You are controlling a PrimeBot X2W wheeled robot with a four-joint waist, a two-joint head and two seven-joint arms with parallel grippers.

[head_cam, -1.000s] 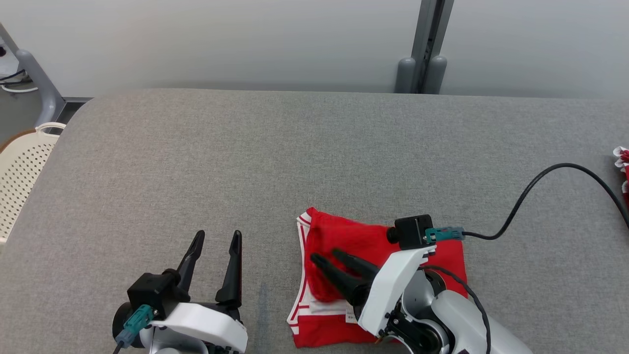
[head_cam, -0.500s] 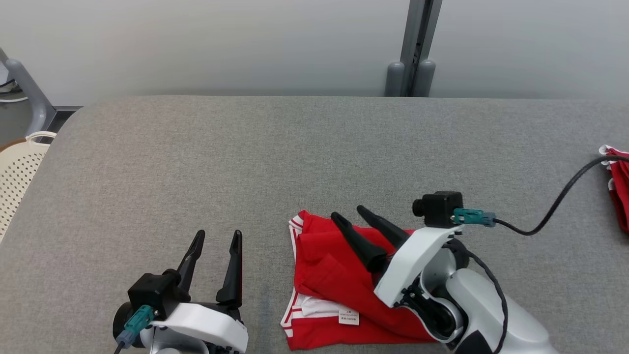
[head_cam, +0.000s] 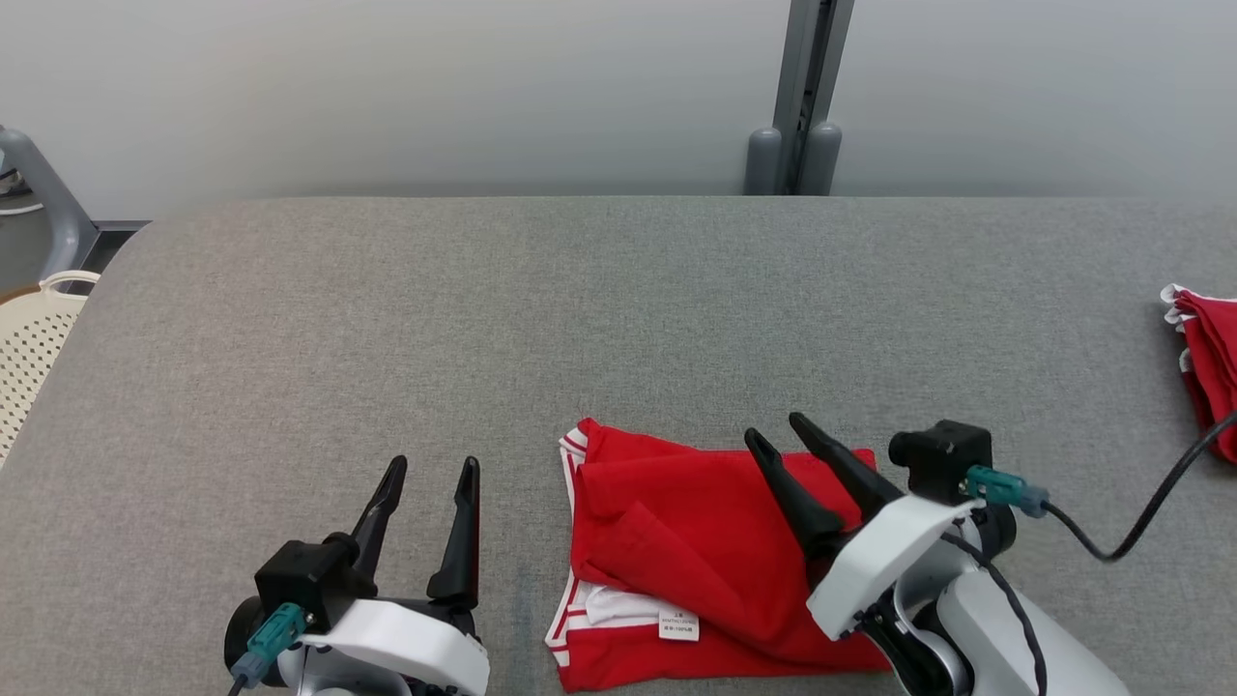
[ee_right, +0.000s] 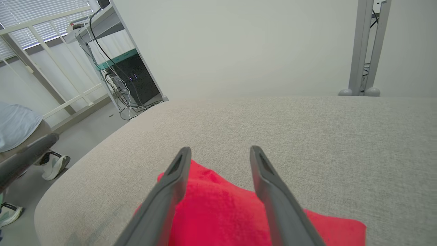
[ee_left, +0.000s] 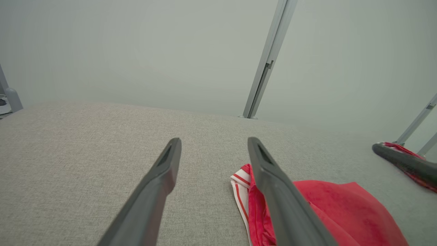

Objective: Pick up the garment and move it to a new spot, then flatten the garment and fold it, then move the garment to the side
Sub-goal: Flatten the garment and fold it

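Grey padded table (head_cam: pixel 618 290), pale wall behind. Red garment (head_cam: pixel 696 541) at near edge, right of centre, folded but loose: top flap creased, white label (head_cam: pixel 678 625) and striped hem exposed at near left corner. Right gripper (head_cam: pixel 775 428) above garment's right part, fingers apart, holding nothing. Left gripper (head_cam: pixel 433 466) left of garment, not touching, also spread, empty. Probably at: fold the garment. To do well when moving it later: pinch through all layers at a folded edge, lift low, slide rather than swing, to keep fold intact. Keep clear of second red cloth (head_cam: pixel 1208 338) at far right.
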